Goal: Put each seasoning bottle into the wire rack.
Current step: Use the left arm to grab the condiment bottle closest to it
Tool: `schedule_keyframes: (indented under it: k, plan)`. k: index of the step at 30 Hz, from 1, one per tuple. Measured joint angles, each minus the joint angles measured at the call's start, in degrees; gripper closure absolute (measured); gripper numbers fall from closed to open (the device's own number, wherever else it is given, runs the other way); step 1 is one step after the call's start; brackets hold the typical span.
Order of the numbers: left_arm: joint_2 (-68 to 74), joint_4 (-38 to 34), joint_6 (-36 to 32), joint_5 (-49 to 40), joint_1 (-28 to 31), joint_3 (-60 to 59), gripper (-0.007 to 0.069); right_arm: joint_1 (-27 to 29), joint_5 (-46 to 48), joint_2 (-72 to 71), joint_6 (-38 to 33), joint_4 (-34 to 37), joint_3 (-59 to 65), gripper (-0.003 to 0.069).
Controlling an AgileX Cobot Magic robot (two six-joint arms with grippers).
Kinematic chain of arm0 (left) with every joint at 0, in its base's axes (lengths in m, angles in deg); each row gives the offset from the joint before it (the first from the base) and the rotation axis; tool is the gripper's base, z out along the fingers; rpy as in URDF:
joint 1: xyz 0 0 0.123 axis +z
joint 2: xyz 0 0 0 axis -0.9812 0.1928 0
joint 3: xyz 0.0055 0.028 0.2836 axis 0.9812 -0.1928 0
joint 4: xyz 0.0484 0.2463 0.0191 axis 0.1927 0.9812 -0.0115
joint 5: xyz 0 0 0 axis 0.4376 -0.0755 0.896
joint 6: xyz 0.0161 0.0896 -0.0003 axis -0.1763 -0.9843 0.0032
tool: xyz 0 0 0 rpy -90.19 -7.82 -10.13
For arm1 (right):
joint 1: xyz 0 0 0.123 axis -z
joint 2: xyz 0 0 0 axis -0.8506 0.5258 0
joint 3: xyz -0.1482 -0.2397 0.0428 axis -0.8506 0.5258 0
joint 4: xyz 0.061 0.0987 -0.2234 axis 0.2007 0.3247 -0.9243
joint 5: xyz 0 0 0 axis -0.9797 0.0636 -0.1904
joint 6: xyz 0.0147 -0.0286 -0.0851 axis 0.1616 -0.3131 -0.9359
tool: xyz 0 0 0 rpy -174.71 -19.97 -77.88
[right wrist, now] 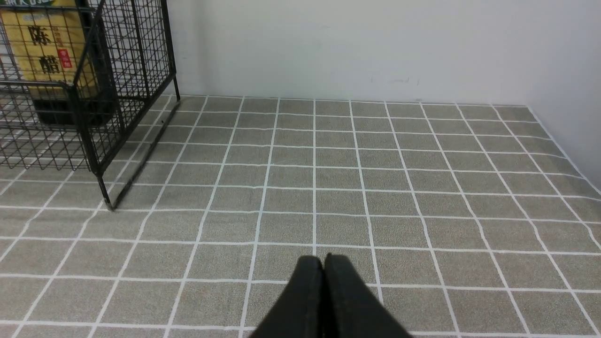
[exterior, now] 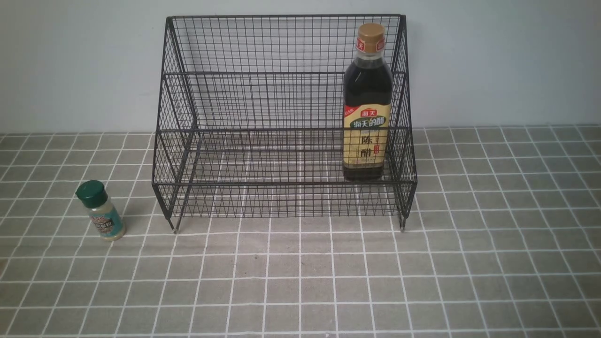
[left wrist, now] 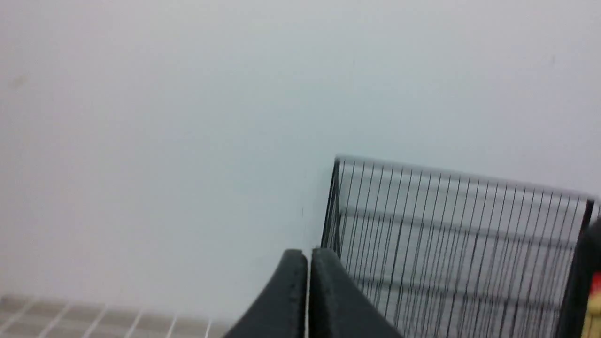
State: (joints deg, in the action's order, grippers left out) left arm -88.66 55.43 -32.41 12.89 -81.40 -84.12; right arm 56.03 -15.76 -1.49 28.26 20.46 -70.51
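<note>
The black wire rack point(exterior: 263, 98) stands at the back middle of the table. The tall dark vinegar bottle point(exterior: 367, 103) with gold cap and yellow label stands upright inside the rack's lower tier at its right end; it also shows in the right wrist view point(right wrist: 44, 56). The small shaker point(exterior: 101, 211) with green cap and teal label stands on the table left of the rack. Neither gripper shows in the front view. My left gripper point(left wrist: 308, 256) is shut and empty, with the rack point(left wrist: 450, 244) beyond it. My right gripper point(right wrist: 323, 261) is shut and empty above bare table, right of the rack point(right wrist: 94, 89).
The table is covered by a grey cloth point(exterior: 328, 281) with a white grid. A pale wall point(exterior: 493, 61) runs behind the rack. In the right wrist view a side wall point(right wrist: 573, 84) closes the table's far right edge.
</note>
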Motion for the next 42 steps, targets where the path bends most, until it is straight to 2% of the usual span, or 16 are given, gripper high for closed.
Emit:
schedule_keyframes:
  k: [2, 4, 7, 9, 11, 14, 18, 19, 20, 21, 24, 27, 32, 39, 42]
  plan:
    - [0.00, -0.38, -0.76, 5.90, 0.00, 0.00, 0.0631, 0.00, 0.00, 0.00, 0.00, 0.00, 0.00, 0.0673]
    - [0.00, -0.93, -0.40, 8.24, 0.00, 0.00, 0.0631, 0.00, 0.00, 0.00, 0.00, 0.00, 0.00, 0.0673]
    - [0.00, -3.57, 4.47, 12.56, 0.00, 0.00, 0.0631, 0.00, 0.00, 0.00, 0.00, 0.00, 0.00, 0.0673]
    - [0.00, -4.72, 6.78, 11.23, 0.00, 1.01, 0.0631, 0.00, 0.00, 0.00, 0.00, 0.00, 0.00, 0.0673]
    - [0.50, -5.07, 8.05, 3.96, 0.00, 4.56, 0.0631, 0.00, 0.00, 0.00, 0.00, 0.00, 0.00, 0.0673]
    - [9.88, -4.44, 8.38, -20.68, 0.00, 15.95, 0.0631, 0.00, 0.00, 0.00, 0.00, 0.00, 0.00, 0.0673]
    - [21.80, -2.81, 8.38, -40.50, 0.00, 24.84, 0.0631, 0.00, 0.00, 0.00, 0.00, 0.00, 0.00, 0.0673]
    - [27.46, -2.10, 8.38, -48.61, 0.00, 28.54, 0.0631, 0.00, 0.00, 0.00, 0.00, 0.00, 0.00, 0.0673]
    - [28.41, -1.97, 8.38, -49.88, 0.00, 29.78, 0.0631, 0.00, 0.00, 0.00, 0.00, 0.00, 0.00, 0.0673]
    - [34.97, -0.99, 8.40, -58.20, 0.00, 33.94, 0.0631, 0.00, 0.00, 0.00, 0.00, 0.00, 0.00, 0.0673]
    - [48.40, 2.18, 8.60, -71.17, 0.00, 42.53, 0.0631, 0.00, 0.00, 0.00, 0.00, 0.00, 0.00, 0.0673]
    - [57.25, 4.56, 8.62, -76.21, 0.00, 49.72, 0.0631, 0.00, 0.00, 0.00, 0.00, 0.00, 0.00, 0.0673]
    - [70.28, 6.06, 6.88, -78.17, 0.07, 61.35, 0.0631, 0.00, 0.04, 0.00, 0.00, 0.00, 0.00, 0.0673]
    - [86.59, 2.36, 2.52, -83.28, 6.41, 77.02, 0.0627, 0.00, 0.04, 0.00, 0.00, 0.00, 0.00, 0.0673]
    - [89.89, 2.36, 0.57, -83.61, 6.91, 80.97, 0.0619, 0.00, 0.04, 0.00, 0.00, 0.00, 0.00, 0.0673]
